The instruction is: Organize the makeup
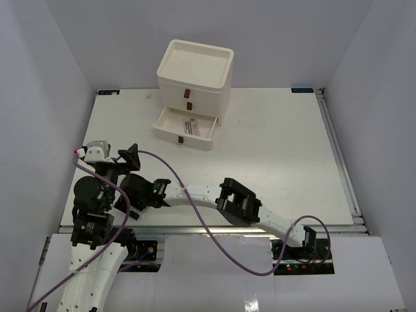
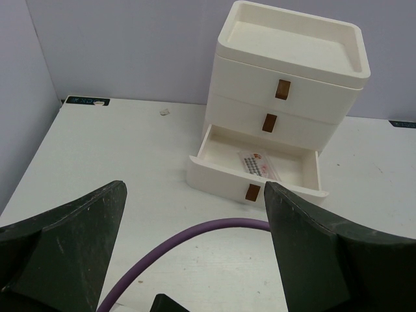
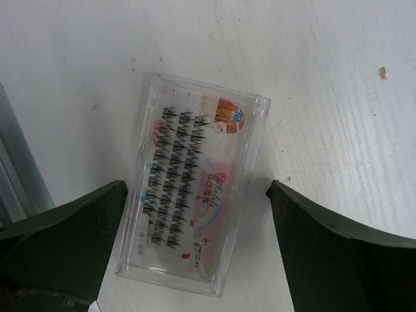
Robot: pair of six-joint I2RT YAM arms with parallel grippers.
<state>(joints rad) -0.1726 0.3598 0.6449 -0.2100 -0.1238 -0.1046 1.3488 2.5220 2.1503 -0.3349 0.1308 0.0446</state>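
- Right gripper (image 3: 198,244) is over the target, fingers (image 3: 71,247) spread wide, one at 9 o'clock and one at 3 o'clock of the clear lash case (image 3: 195,188). Nothing is pinched.
- The lash case lies flat on the table (image 3: 325,78), its long side running from 1 o'clock down to 7 o'clock, a little skewed to the fingers.
- As I read it, the step in hand is the pickup. A small wrist turn to square the pads to the long sides would help. Then come right down to the tabletop, because the case is thin and slick and could skate away under a high or crooked pinch.
- Watch the metal rail (image 3: 19,169) at 9 o'clock; the left-hand finger sits just beside it, so there's little slack on that side.
- From above, the right gripper (image 1: 132,192) works the table's 7 o'clock corner and hides the case.
- Left gripper (image 1: 132,156) hangs close by at 12 o'clock of it, also spread and holding nothing. The purple cable (image 2: 195,237) loops between the two, so it's crowded there.
- The drawer chest (image 2: 286,78) stands at the table's 12 o'clock. Its bottom drawer (image 2: 257,188) is pulled out, with a flat packet (image 2: 259,164) already inside.
- The run from the case to that drawer is bare tabletop. Lift first, then swing clear of the left arm.
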